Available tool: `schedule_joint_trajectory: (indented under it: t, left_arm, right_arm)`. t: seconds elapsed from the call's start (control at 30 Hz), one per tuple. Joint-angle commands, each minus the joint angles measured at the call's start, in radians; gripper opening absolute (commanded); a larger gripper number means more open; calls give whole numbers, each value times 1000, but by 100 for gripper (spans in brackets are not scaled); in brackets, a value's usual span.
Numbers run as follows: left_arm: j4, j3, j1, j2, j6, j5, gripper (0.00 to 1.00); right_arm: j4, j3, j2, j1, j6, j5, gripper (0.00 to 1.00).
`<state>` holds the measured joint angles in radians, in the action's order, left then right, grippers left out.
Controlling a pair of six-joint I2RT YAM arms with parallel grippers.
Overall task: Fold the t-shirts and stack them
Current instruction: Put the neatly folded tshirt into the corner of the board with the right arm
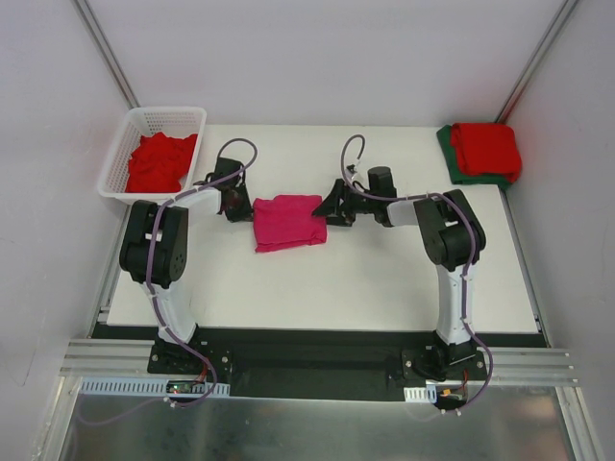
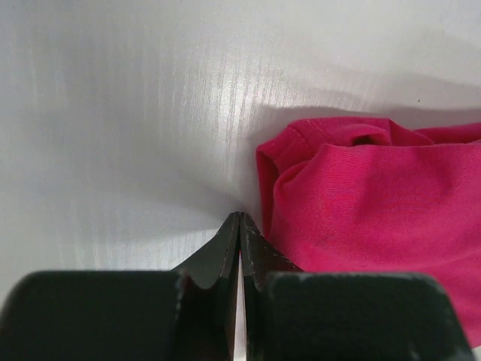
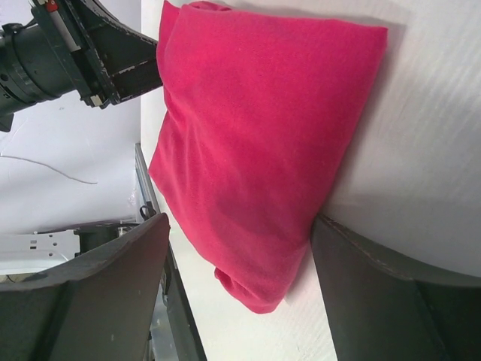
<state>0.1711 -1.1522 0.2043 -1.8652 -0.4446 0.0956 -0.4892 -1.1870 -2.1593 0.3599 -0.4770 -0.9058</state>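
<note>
Left gripper [image 2: 239,219], seemingly against pink t-shirt [image 2: 376,203]

Even, diffuse white light fills the overhead view, which is bright and sharp throughout, with only faint soft shadows under the arms and a dull sheen on the metal sheet [image 1: 288,423] at the bottom. In the left wrist view a broad glare streaks the table [image 2: 150,113], a soft shadow edges the magenta t-shirt [image 2: 376,203], and the near left gripper [image 2: 239,219] is dark and blurred. The right wrist view is crisp on the cloth, the right gripper [image 3: 240,222] looks out of focus, and the light possibly comes from overhead.
</note>
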Motion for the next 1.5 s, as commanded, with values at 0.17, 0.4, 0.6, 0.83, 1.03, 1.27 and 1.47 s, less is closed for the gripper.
schedule_joint_trajectory:
  t: [0.17, 0.4, 0.6, 0.83, 1.03, 1.27, 1.47]
  left_arm:
    - [30, -41, 29, -34, 23, 6, 0]
    - [36, -41, 53, -42, 29, 9, 0]
    - [38, -35, 61, -51, 29, 13, 0]
    - [39, -40, 73, -63, 32, 13, 0]
    - [39, -40, 72, -65, 35, 13, 0]
    - [39, -40, 73, -68, 37, 18, 0]
    - [39, -37, 73, -68, 38, 15, 0]
  right_arm:
    - [60, -25, -53, 56, 29, 47, 79]
    - [31, -43, -80, 88, -6, 65, 80]
    - [-2, -60, -103, 106, -43, 71, 79]
    - [-15, -86, -125, 132, -69, 79, 80]
    - [-17, -111, -134, 160, -87, 88, 80]
    - [-22, -134, -145, 197, -110, 96, 80]
    - [-40, -145, -157, 224, -137, 105, 80]
